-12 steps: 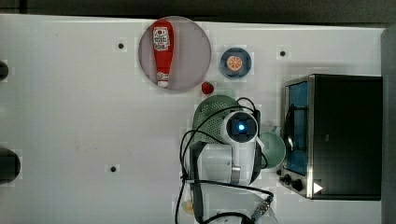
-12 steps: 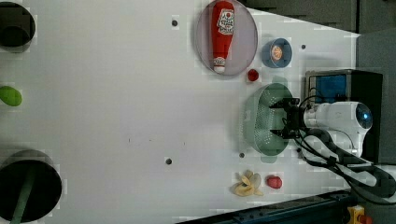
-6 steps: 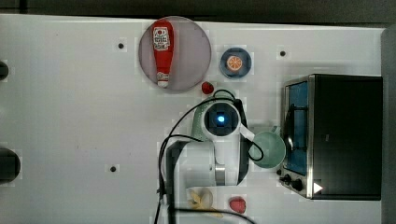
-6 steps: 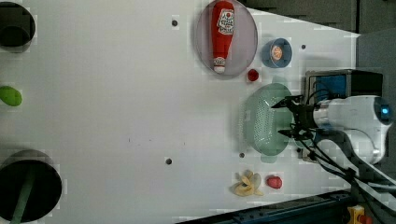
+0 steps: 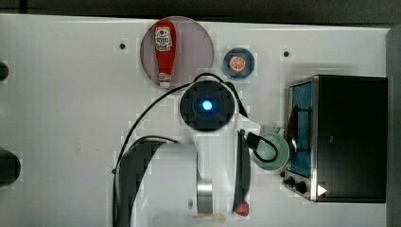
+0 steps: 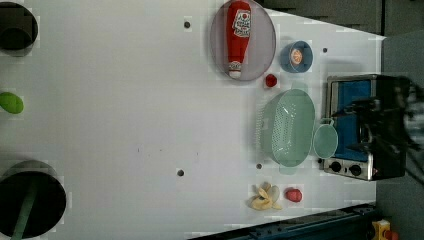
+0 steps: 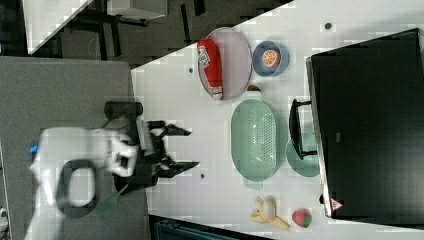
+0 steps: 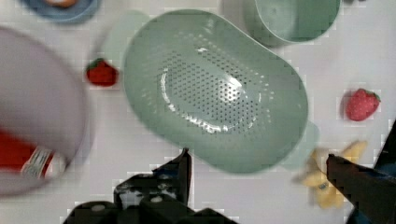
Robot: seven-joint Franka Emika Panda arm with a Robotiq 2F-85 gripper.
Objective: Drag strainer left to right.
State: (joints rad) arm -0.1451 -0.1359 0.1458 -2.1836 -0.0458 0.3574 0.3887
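Top view: arm (image 5: 208, 184) covers the middle of the table (image 5: 71, 118); strainer is hidden under it. Cup (image 5: 270, 152) sits just beside the oven (image 5: 347, 137), on the top view's left of it. Ketchup bottle (image 5: 163, 52) lies on the plate (image 5: 194, 47), bowl (image 5: 239, 63) to the top view's right of it.

Left view: strainer (image 6: 289, 127) rests on the table between the plate (image 6: 262, 40) and the banana (image 6: 264, 196), with the cup (image 6: 325, 140) touching or just off its rim on the left view's right. Small strawberry (image 6: 271, 80) sits near its upper end, a larger one (image 6: 293, 194) beside the banana. Gripper (image 6: 361, 125) is blurred in front of the oven (image 6: 350, 127).

Right view: gripper (image 7: 186, 148) has fingers spread wide, holding nothing, well apart from the strainer (image 7: 255, 140) on the right view's left.

Wrist view: strainer (image 8: 215, 88) lies below, empty, fingers (image 8: 183, 168) apart and off it. Cup (image 8: 292, 18) near one end.
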